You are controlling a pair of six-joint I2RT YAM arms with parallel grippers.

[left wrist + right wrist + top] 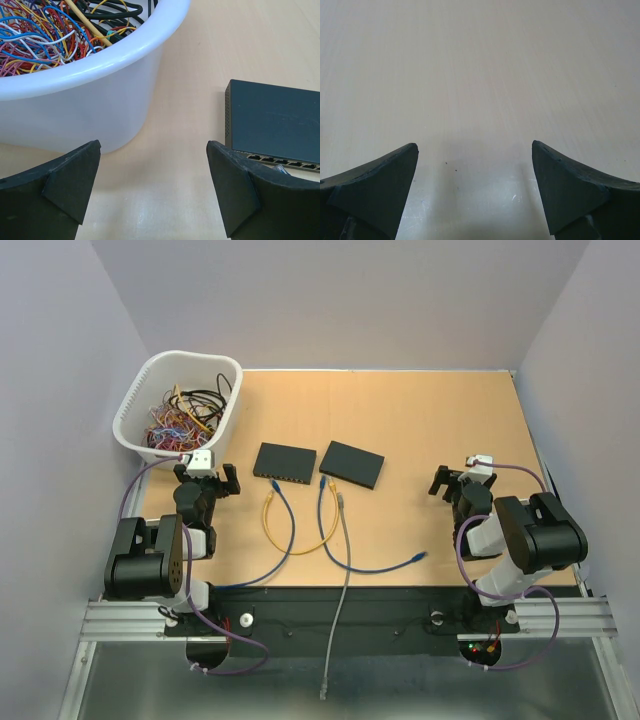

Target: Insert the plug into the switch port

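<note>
Two black switches lie mid-table: the left switch (284, 462) with its port row facing me, and the right switch (351, 463). The left switch also shows in the left wrist view (277, 122), ports along its near edge. A yellow cable (300, 533), two blue cables (350, 555) and a grey cable (343, 570) lie in front of them, plugs near the switches. My left gripper (208, 483) is open and empty left of the left switch. My right gripper (462, 483) is open and empty over bare table at the right.
A white tub (178, 405) full of tangled coloured wires stands at the back left, close to my left gripper; it fills the upper left of the left wrist view (100, 65). The grey cable runs off the table's near edge.
</note>
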